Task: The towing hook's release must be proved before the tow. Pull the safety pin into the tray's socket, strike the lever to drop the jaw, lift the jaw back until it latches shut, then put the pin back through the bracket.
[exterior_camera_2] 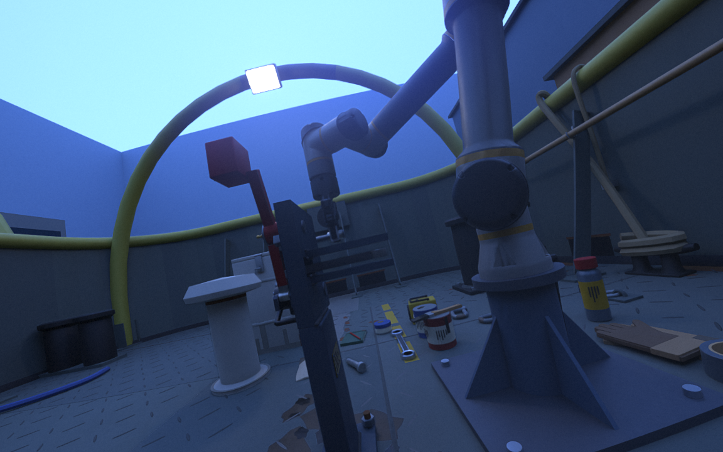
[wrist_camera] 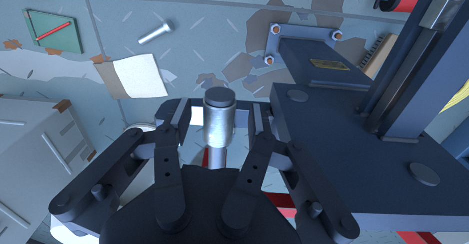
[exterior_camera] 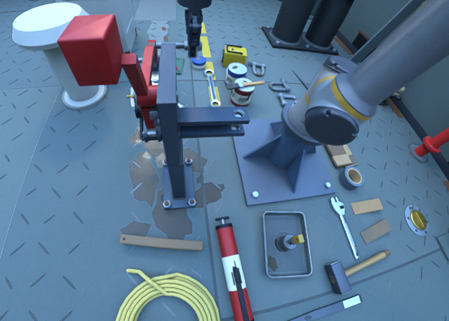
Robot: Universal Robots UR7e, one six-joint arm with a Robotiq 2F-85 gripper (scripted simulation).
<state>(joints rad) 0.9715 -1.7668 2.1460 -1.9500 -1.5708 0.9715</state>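
At the far side of the dark steel hook stand (exterior_camera: pixel 170 129), my gripper (wrist_camera: pixel 216 118) hangs open around a steel knob on a rod (wrist_camera: pixel 219 121) that sticks out from the red jaw assembly (exterior_camera: pixel 145 82); it holds nothing. The red lever with its block head (exterior_camera: pixel 90 48) points up and to the left. The bracket's two arms (exterior_camera: pixel 214 120) reach right with their holes empty. The safety pin (exterior_camera: pixel 290 240), with a yellow tag, stands in the socket of the grey tray (exterior_camera: pixel 287 243) near the front.
Behind the stand are a white pedestal (exterior_camera: pixel 54 46), a grey cabinet and two black cylinders (exterior_camera: pixel 312 13). The arm's base plate (exterior_camera: pixel 283 162) sits right of the stand. Cans, spanners, shackles, a red pump (exterior_camera: pixel 232 267), a hammer (exterior_camera: pixel 348 270) and yellow rope (exterior_camera: pixel 167 296) litter the floor.
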